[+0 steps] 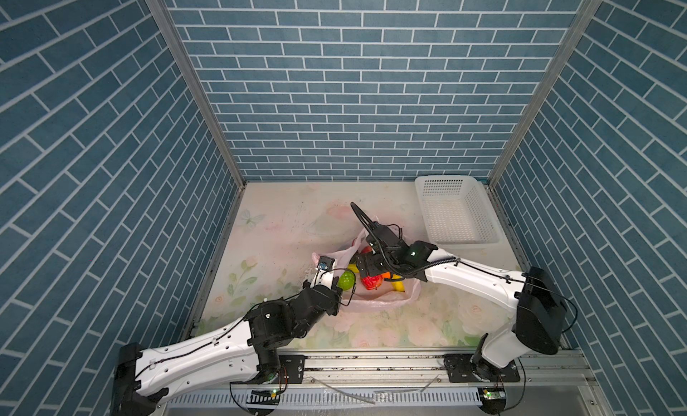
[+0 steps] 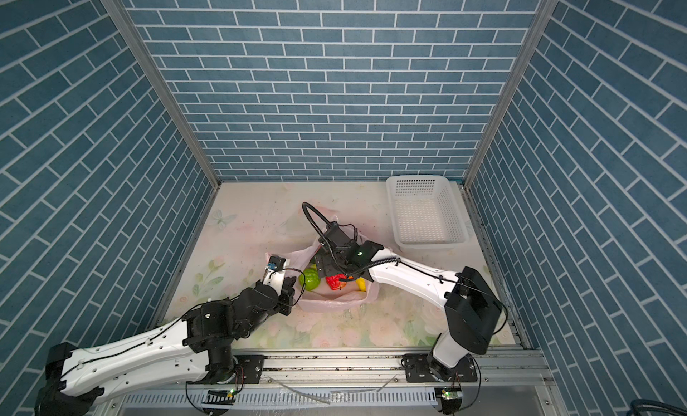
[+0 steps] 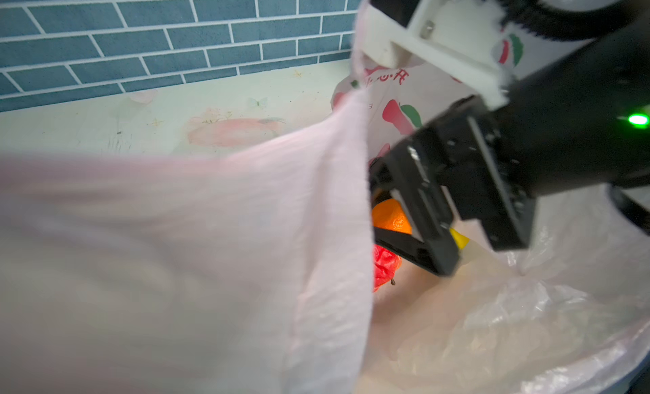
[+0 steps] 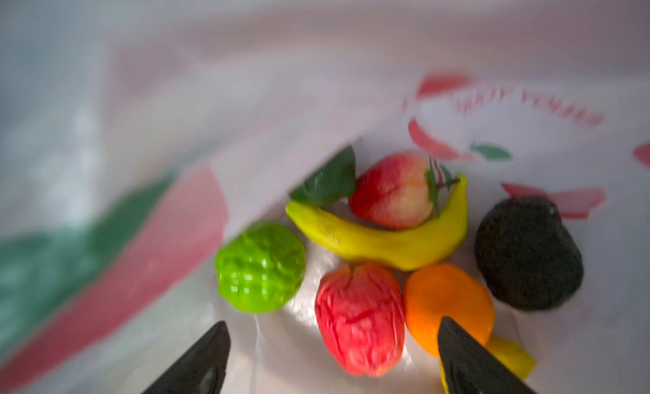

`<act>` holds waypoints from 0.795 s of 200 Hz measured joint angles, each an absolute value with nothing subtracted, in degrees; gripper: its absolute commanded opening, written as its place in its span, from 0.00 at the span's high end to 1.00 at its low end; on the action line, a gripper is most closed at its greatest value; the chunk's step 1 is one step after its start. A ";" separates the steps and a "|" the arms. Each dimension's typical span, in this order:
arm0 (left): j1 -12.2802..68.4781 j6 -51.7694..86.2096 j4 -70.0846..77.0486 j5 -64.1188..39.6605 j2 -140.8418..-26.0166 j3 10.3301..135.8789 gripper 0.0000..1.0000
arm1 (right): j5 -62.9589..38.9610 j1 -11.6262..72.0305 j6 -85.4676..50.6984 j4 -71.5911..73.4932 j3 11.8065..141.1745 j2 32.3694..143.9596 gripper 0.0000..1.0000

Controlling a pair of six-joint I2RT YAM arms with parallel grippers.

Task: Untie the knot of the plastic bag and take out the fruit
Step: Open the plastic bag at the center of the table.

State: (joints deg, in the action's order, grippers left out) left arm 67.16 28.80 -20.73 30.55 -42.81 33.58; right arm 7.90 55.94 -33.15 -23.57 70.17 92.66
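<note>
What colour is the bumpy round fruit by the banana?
The bumpy fruit is bright green, clearest in the right wrist view.

Note for you: the plastic bag (image 3: 176, 251) is thin translucent pink film, crinkled and shiny where it catches light. Among the fruit (image 4: 358, 318), you see the green one (image 4: 260, 267) glossy and knobbly, the banana (image 4: 380, 239) smooth, the avocado (image 4: 527, 253) matt and rough. Your basket (image 1: 477, 206) is white perforated plastic. The bench (image 1: 279, 228) carries a matt floral print, scuffed; its front rail (image 1: 371, 362) is bare metal. The walls (image 1: 371, 98) look matt, brick-patterned.
</note>
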 measured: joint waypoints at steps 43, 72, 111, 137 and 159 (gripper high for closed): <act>68.03 29.98 -18.26 29.30 -43.94 31.44 1.00 | 6.72 49.82 -30.85 -12.23 72.25 99.04 0.08; 68.18 30.02 -16.95 29.04 -44.53 31.35 1.00 | 5.28 48.88 -29.52 -14.57 73.91 100.03 0.08; 68.29 30.02 -14.17 28.84 -44.40 30.52 1.00 | 5.04 53.43 -30.02 -27.46 73.65 92.42 0.08; 68.29 29.95 -12.78 28.93 -44.49 30.06 1.00 | 5.80 57.52 -31.35 -32.84 70.61 83.44 0.08; 68.51 29.95 -11.16 29.19 -44.99 30.06 1.00 | 7.35 59.20 -32.73 -35.44 65.49 77.78 0.08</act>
